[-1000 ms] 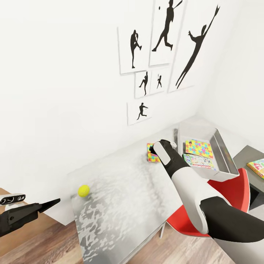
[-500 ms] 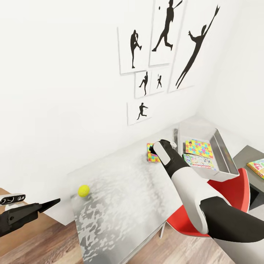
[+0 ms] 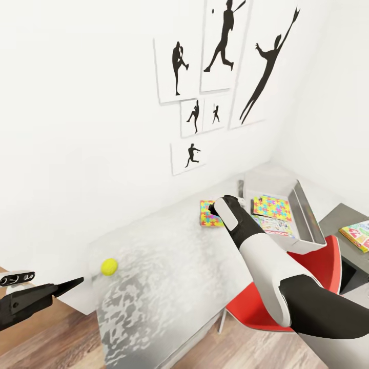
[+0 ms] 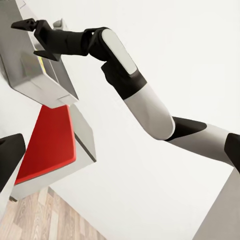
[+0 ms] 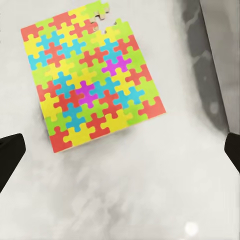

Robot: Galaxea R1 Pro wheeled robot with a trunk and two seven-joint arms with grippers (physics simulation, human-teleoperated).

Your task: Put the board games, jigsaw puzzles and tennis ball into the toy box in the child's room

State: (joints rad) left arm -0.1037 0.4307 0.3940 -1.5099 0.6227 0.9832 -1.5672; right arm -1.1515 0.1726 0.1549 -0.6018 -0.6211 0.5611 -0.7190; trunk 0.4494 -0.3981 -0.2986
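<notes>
A jigsaw puzzle (image 3: 206, 214) (image 5: 90, 75) lies flat on the pale table (image 3: 169, 266), beside the toy box (image 3: 306, 218). My right gripper (image 5: 120, 155) (image 4: 35, 39) hovers over it, open and empty, apart from it. In the head view the right wrist hides those fingers. Inside the toy box lie a second jigsaw puzzle (image 3: 271, 207) and a pale board game (image 3: 275, 225). The tennis ball (image 3: 108, 266) rests near the table's left end. My left gripper (image 3: 72, 284) hangs open and empty off the table's left edge, short of the ball.
Another board game (image 3: 359, 234) lies on the lower dark-grey cabinet top (image 3: 341, 215) at the right. A red chair (image 3: 302, 287) (image 4: 47, 145) stands under my right arm at the table's front. The white wall with black silhouette posters (image 3: 225, 56) runs behind the table.
The whole head view has shifted, with table, posters and toy box sliding left and up a little: the camera moved. Both arms keep their places in the picture.
</notes>
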